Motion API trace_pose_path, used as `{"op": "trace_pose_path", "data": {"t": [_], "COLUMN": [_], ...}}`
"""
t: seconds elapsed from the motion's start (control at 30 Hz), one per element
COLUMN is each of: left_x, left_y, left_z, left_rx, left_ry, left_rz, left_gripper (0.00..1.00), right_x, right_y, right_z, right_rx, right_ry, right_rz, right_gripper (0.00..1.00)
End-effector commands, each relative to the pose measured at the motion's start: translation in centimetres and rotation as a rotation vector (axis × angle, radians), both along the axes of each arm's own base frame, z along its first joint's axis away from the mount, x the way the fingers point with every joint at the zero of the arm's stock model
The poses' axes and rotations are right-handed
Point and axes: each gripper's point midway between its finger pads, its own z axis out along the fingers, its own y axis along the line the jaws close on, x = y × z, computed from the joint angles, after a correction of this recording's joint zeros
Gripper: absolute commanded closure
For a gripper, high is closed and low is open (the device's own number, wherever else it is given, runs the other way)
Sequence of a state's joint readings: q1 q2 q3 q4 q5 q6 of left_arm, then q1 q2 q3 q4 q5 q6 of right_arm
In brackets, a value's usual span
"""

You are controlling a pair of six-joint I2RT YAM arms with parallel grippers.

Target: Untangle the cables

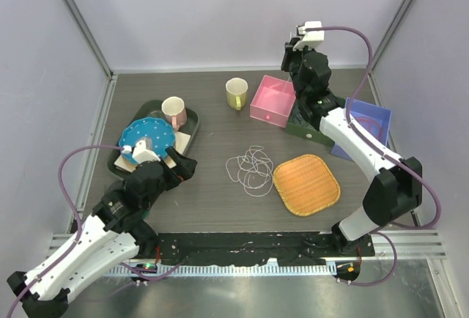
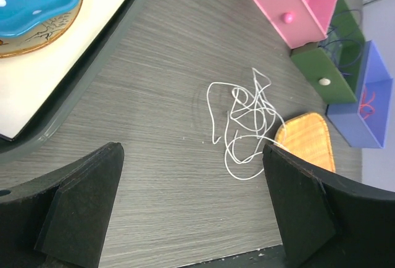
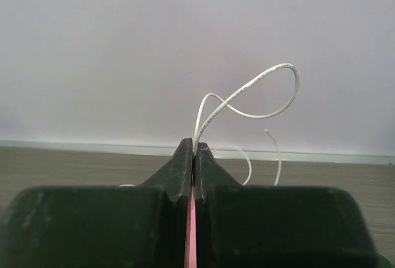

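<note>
- Nearby, the left gripper [image 2: 191, 181] hung over the table [image 2: 166, 95] with its fingers wide apart.
- A white cable tangle [image 2: 247, 123] lay on the table, touching the mat [image 2: 305, 141].
- High at the back, the right gripper [image 3: 193, 147] pinched a white cable loop [image 3: 247, 92].

Setting: a robot laboratory test cell.

Indicators:
1. Enclosure. Plain pale walls [image 1: 220, 10] meet at bare metal posts [image 1: 79, 19] and close in one dark wood-grain table [image 1: 212, 204].
2. Equipment. The left arm [image 1: 80, 245] and right arm [image 1: 359, 146] are bolted to a rail [image 1: 242, 245] at the near edge. A mauve hose [image 1: 344, 28] runs along each arm.
3. Contents. The table carries a mixed set of small household items: two cups [image 1: 236, 93], a plate [image 1: 146, 135] on a tray [image 1: 115, 158], three coloured boxes [image 1: 272, 100], a woven mat [image 1: 306, 184] and thin white cables [image 1: 250, 169].
4. Cameras. One view looks down from overhead, and each wrist gives its own view.
</note>
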State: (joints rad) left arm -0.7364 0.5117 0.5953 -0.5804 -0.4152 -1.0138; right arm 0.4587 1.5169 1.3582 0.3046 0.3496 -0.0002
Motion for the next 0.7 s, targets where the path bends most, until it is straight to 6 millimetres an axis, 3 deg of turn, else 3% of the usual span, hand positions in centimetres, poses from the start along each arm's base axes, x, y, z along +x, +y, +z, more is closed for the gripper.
{"op": "trace_pose_path", "data": {"t": [0.0, 0.1, 0.33, 0.57, 0.67], "left_x": [1.0, 1.4, 1.9, 1.8, 1.8], "left_y": [-0.7, -1.7, -1.8, -1.5, -1.4], "left_z": [-0.5, -1.1, -1.6, -1.8, -1.7], "left_rx": [0.012, 0.011, 0.034, 0.043, 0.043], "left_ry": [0.007, 0.013, 0.023, 0.023, 0.02], "left_rz": [0.009, -0.022, -0.014, -0.009, -0.007], "left_gripper": [0.0, 0.0, 0.0, 0.0, 0.0], "right_x": [3.4, 5.2, 6.8, 7.2, 7.2], "right_y": [-2.2, -2.9, -2.5, 1.1, 1.7], "right_z": [-2.1, -3.8, -11.6, -20.3, -22.4], "right_rx": [-0.057, -0.089, -0.116, -0.092, -0.042], "right_ry": [0.044, 0.076, 0.186, 0.341, 0.394], "right_rz": [-0.109, -0.145, -0.16, 0.009, 0.024], "right_gripper": [0.99, 0.99, 0.99, 0.99, 0.99]}}
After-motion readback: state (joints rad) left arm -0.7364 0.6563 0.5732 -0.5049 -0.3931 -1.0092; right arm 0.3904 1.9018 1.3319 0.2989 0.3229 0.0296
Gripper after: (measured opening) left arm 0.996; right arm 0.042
